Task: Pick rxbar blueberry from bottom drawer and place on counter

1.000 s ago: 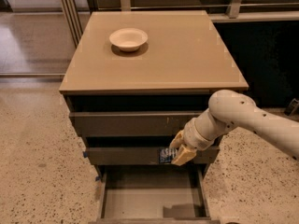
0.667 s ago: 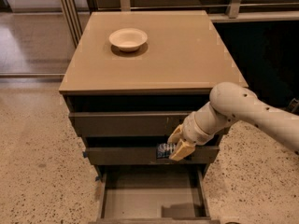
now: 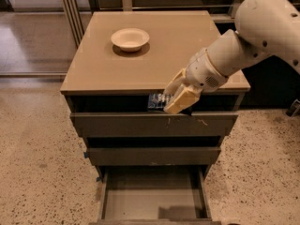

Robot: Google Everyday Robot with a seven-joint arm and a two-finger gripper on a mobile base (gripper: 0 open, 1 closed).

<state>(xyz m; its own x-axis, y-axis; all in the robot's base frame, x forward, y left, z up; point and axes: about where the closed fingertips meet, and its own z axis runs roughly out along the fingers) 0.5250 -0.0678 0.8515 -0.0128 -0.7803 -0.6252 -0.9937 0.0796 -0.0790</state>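
Your tool [image 3: 169, 102] hangs at the front lip of the bench [image 3: 103, 71], well above the open bottom drawer [image 3: 150, 204], clenched on the rxbar blueberry [image 3: 156, 101]. You are mid-carry; next, likely, lift clear of the lip and move inward. The bar's long axis lies roughly level, pointing left.

Gripper [image 3: 171, 100] holds rxbar blueberry [image 3: 155, 101], seemingly just before counter [image 3: 103, 69] edge.
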